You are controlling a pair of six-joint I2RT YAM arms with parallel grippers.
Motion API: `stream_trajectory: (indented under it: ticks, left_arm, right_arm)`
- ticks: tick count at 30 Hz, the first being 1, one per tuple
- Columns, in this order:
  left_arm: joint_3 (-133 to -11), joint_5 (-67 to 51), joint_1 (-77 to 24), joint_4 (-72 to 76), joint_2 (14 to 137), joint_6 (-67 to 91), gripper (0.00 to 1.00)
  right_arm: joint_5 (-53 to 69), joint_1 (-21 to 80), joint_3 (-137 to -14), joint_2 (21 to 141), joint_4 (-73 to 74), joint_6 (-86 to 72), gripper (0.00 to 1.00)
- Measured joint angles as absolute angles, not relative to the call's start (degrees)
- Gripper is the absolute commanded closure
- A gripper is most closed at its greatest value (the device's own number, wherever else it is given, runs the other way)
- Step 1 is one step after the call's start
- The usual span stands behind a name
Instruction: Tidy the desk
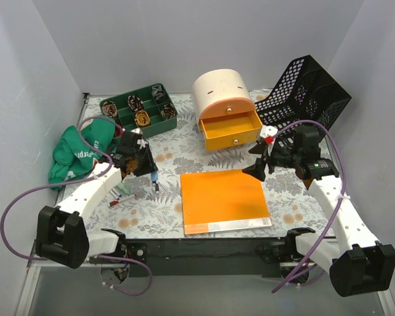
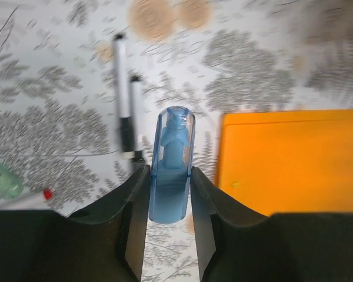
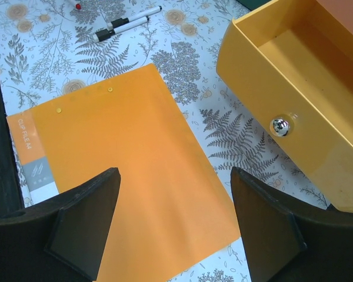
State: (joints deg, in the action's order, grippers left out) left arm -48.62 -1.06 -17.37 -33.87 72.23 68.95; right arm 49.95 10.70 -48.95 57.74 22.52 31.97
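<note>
The desk [image 1: 184, 148], a big flat tabletop with a pale fern-and-orange-flower print, fills the floor between the plain grey walls [image 1: 151, 39], right in front of both arms. The left gripper [image 2: 169, 176] is clamped on a small translucent blue plastic capsule-shaped thing [image 2: 173, 141], just beside two black-and-white markers [image 2: 125, 100]. The right gripper [image 3: 175, 176] hangs with its claw wide apart over the flat orange rectangular folder [image 3: 129, 176], near the open orange plastic drawer [image 3: 253, 64].

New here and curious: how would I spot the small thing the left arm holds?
Find the big orange folder on the flowery desk. Just left of its edge, the left gripper pinches a small see-through blue tube with a rounded end. The markers beside it are black and white, lying loose.
</note>
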Motion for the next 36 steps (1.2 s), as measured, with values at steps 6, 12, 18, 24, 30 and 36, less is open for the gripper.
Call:
stream_trajectory:
  ticks: [6,12,18,24,30,36]
  left_arm:
    - [-61.4,-7.4,-21.7,-30.8,73.7,65.4,0.99]
    - [-80.2,-7.9,-32.2,-27.7,86.6,60.7,0.99]
    - [-95.9,-6.1,-38.4,-26.4,101.2,54.3,0.97]
    - [-107.1,-1.7,-40.9,-26.7,112.8,48.7,0.92]
    - [-110.0,2.6,-41.9,-26.9,116.6,44.9,0.46]
    - [-110.4,4.0,-42.0,-26.7,116.5,44.1,0.36]
  right_arm:
    - [49.9,9.5,-48.9,57.7,22.5,32.0,0.15]
    - [49.9,7.8,-48.9,57.5,22.5,32.2,0.15]
    - [50.0,6.8,-48.9,57.1,22.6,32.2,0.16]
    - [50.3,6.7,-48.9,57.0,22.6,32.2,0.15]
    - [50.5,6.7,-48.9,57.1,22.5,32.4,0.15]
    - [50.6,6.7,-48.9,57.1,22.6,32.7,0.15]
